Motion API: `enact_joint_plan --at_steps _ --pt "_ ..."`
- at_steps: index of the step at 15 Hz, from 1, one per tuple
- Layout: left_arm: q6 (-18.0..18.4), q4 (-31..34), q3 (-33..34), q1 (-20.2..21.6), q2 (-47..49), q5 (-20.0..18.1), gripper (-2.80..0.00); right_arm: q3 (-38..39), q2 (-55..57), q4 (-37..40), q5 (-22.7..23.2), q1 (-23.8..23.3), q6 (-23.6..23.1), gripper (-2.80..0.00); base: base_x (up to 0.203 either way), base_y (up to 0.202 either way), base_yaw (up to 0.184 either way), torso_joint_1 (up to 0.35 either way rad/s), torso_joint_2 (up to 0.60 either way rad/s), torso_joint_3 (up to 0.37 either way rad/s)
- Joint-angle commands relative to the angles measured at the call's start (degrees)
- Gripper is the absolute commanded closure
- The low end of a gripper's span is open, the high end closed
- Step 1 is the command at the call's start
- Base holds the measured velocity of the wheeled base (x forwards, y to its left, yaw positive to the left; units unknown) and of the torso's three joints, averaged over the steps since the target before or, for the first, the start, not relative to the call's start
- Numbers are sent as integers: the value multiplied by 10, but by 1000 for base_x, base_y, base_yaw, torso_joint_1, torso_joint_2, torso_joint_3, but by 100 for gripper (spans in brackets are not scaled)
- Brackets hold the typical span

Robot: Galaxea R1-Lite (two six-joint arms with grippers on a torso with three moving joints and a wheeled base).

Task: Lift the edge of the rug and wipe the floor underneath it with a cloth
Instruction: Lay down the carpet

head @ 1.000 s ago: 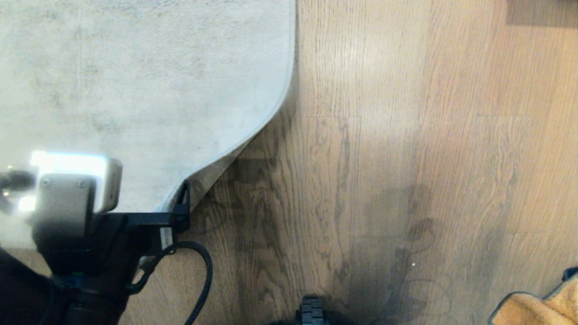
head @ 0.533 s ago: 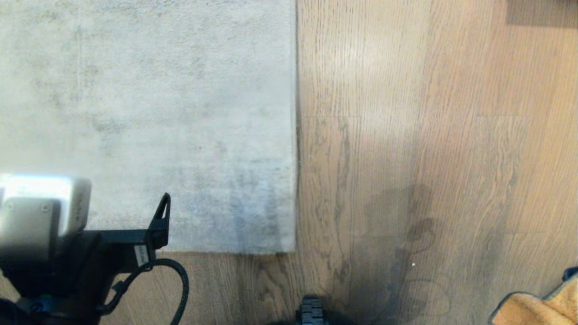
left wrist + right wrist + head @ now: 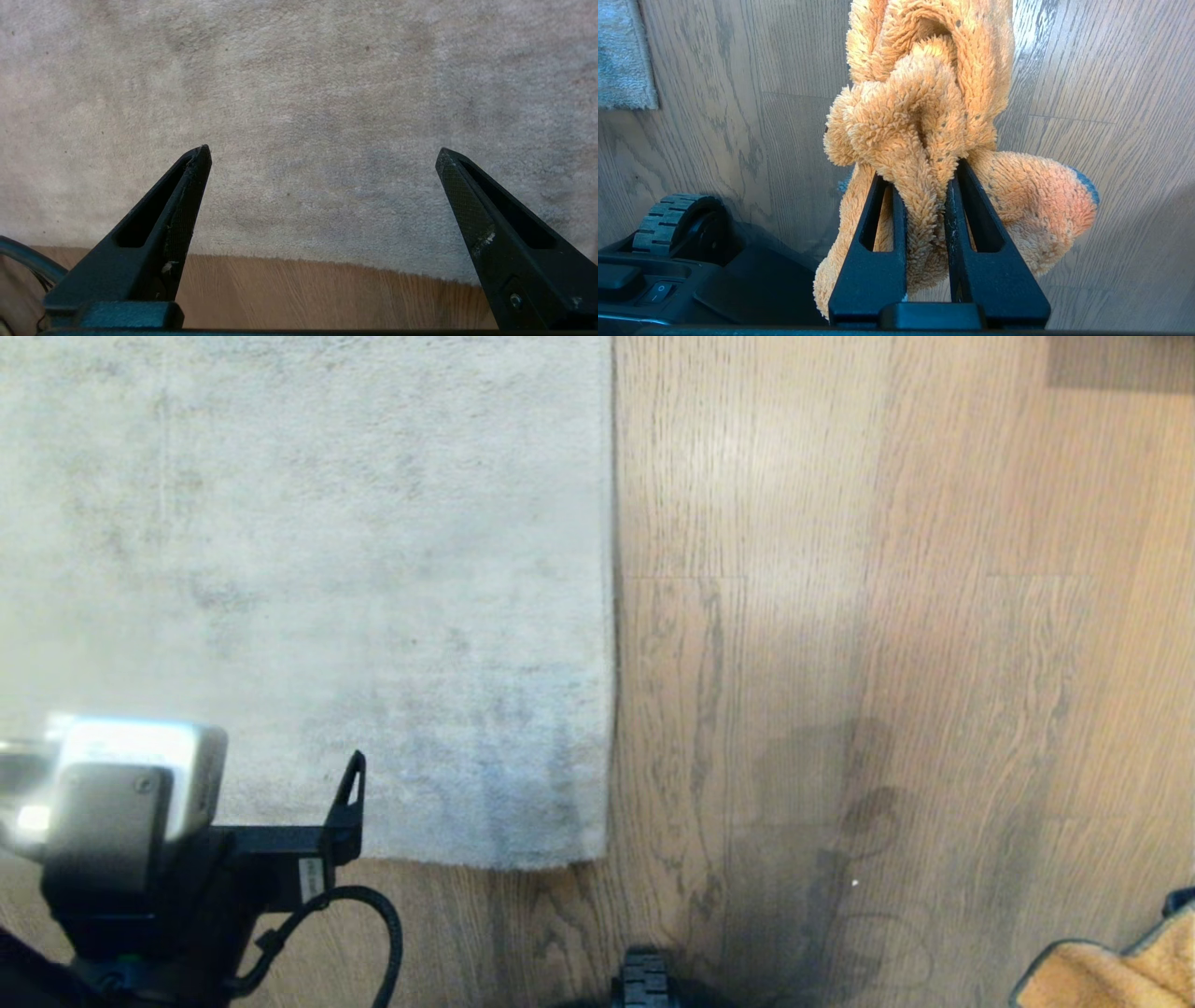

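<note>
The pale grey short-pile rug edge point(image 3: 523, 859) lies flat on the light brown wood-plank floor point(image 3: 840, 616), its square corner point(image 3: 605, 861) near the lower middle of the head view. One straight border runs away from the robot along the plank grain; the other runs across in front of the robot, towards its left. The corner points towards the robot and its right.

The black left gripper point(image 3: 322, 154) hovers over the near border, jaws spread wide and holding nothing, with grey pile and a strip of bare wood showing between its fingertips. The black right gripper point(image 3: 924, 182) is off to the robot's right, clenched on a bunched, fluffy orange-yellow microfibre cloth point(image 3: 924, 121) with dark trim, which hangs above the floor; a corner of it shows at the lower right of the head view.

Likely risks: with the rug lying flat, the fingers may skid over the pile instead of getting under the border. A pinch of pile alone could slip once raised, dropping the rug onto the cloth while it wipes. The loose folds could also drag unevenly or catch the black base wheel point(image 3: 672, 224) nearby.
</note>
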Motion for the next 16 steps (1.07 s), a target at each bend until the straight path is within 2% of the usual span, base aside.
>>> enact_joint_plan --at_steps 1,7,8,14,16 --pt "1 -4 3 0 25 3 -280 0 1 0 0 1 -1 0 0 0 0 0 0 0" --pt "-5 -7 0 -7 68 3 -280 0 1 0 0 0 -1 0 0 0 0 0 0 0" --pt "-6 -7 -3 -8 77 3 0 0 1 0 0 0 -1 0 0 0 0 0 0 0" --pt "-4 -4 -5 -13 114 -2 0 0 1 0 0 0 -1 0 0 0 0 0 0 0" --pt "-6 -3 3 -12 115 -24 0 0 1 0 0 0 -1 0 0 0 0 0 0 0"
